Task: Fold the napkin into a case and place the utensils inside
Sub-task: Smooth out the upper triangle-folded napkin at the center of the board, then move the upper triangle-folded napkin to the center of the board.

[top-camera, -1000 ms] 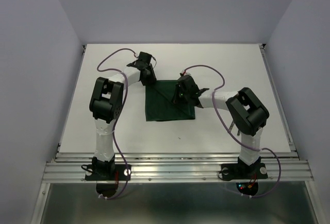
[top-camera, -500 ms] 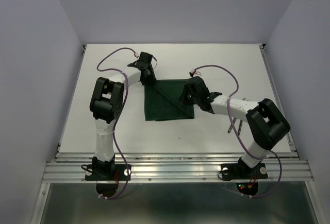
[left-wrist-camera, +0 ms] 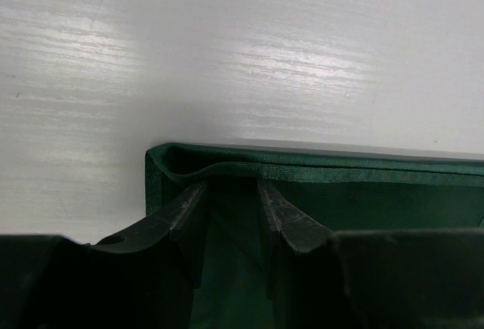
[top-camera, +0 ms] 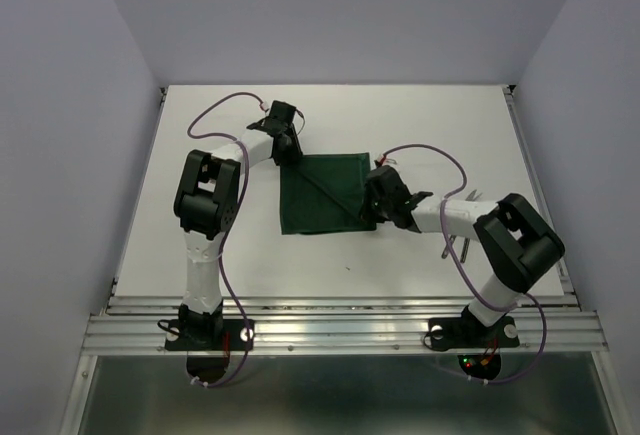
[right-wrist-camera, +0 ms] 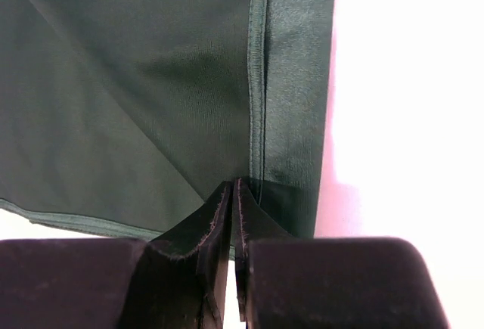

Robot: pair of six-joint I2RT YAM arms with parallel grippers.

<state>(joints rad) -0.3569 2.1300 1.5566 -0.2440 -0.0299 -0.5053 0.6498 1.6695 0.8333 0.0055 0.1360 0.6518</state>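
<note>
The napkin [top-camera: 320, 200] is shown lying flat near the middle of the white counter [top-camera: 240, 255], with a diagonal fold line crossing its upper layer. No narrow pouch shape is seen.

Left claw [top-camera: 290, 152]: it is set at the far left corner of the cloth. In the left wrist view the napkin [left-wrist-camera: 363, 193] is seen under the left claw [left-wrist-camera: 231, 193], whose two fingers [left-wrist-camera: 185, 208] are held moderately apart and rested on the fabric. The hem is bunched into a low ridge just ahead of the tips. Nothing is clamped between them.

Right claw [top-camera: 375, 213]: it is placed at the near right corner of the cloth. In the right wrist view the right claw [right-wrist-camera: 232, 189] is drawn almost fully together. Its tips are closed on the napkin [right-wrist-camera: 136, 79] at the point where the stitched hem and the diagonal fold meet, just beside the bare counter [right-wrist-camera: 401, 79].

The utensils [top-camera: 449, 245] are seen on the counter to the right, well apart from the cloth and largely hidden by the right arm. Fork and knife cannot be told apart.
</note>
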